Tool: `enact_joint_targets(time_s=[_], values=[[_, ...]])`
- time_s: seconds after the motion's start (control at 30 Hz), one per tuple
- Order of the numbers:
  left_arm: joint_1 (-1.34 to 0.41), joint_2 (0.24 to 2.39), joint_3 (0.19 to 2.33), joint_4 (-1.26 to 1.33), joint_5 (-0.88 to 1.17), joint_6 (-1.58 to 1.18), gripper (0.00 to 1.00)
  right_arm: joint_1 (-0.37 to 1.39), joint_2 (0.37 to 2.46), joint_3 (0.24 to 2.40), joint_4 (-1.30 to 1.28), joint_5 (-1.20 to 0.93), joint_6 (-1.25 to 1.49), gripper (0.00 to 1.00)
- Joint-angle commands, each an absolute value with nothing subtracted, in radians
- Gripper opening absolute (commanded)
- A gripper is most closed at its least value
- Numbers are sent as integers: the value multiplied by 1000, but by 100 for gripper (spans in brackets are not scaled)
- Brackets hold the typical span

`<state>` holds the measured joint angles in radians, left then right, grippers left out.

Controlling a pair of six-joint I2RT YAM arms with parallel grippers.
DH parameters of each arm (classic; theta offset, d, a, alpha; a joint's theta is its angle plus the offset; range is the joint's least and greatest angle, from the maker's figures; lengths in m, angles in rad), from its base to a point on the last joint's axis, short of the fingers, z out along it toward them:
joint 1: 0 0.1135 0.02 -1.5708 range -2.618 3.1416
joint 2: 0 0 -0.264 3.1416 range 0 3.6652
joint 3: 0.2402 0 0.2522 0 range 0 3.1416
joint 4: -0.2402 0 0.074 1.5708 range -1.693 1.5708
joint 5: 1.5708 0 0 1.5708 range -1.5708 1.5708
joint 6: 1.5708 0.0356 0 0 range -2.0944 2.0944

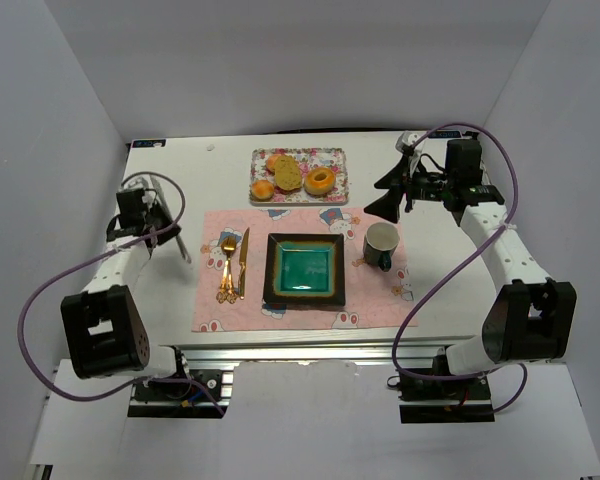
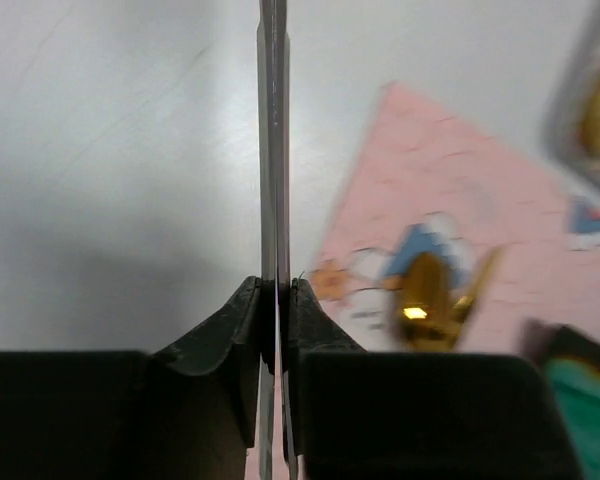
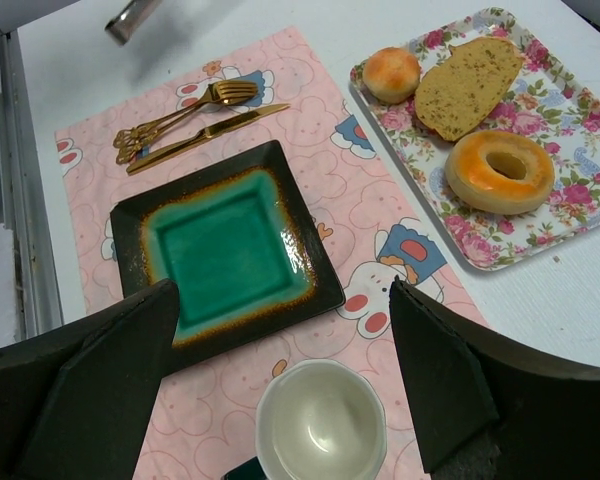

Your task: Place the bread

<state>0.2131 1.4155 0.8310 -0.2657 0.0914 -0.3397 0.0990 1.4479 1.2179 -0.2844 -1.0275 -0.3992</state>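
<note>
**Two arms, bread on the tray**

Left gripper [image 2: 277, 285] clamps a thin metal utensil [image 2: 273, 150] edge-on, over the table [image 2: 100, 150] beside the pink placemat [image 2: 450, 190]. Right gripper [image 3: 282, 290] gapes wide, holding nothing, above the white mug [image 3: 320, 430] and green plate [image 3: 225, 245]. Bread slice [image 3: 467, 85], bun [image 3: 392, 72] and glazed ring [image 3: 500, 170] lie on the floral tray [image 3: 570, 130], apart from both grippers.

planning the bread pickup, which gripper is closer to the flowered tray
Right. The right gripper hangs open just off the tray's right edge. The left gripper sits farther away, beyond the left side of the pink mat, clamped on a thin metal tool.
</note>
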Motion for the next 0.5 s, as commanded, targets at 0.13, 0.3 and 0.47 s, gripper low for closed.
enact_joint_targets(time_s=[0.13, 0.3, 0.47], values=[[45, 1347, 995, -149, 308, -641, 36, 92, 1416, 1200, -219, -1055, -357, 89], [-58, 1466, 1127, -164, 325, -654, 43, 92, 1416, 1197, -215, -1060, -357, 90], [-103, 1569, 1256, -195, 322, -632, 47, 89, 1408, 1187, -210, -1060, -354, 89]])
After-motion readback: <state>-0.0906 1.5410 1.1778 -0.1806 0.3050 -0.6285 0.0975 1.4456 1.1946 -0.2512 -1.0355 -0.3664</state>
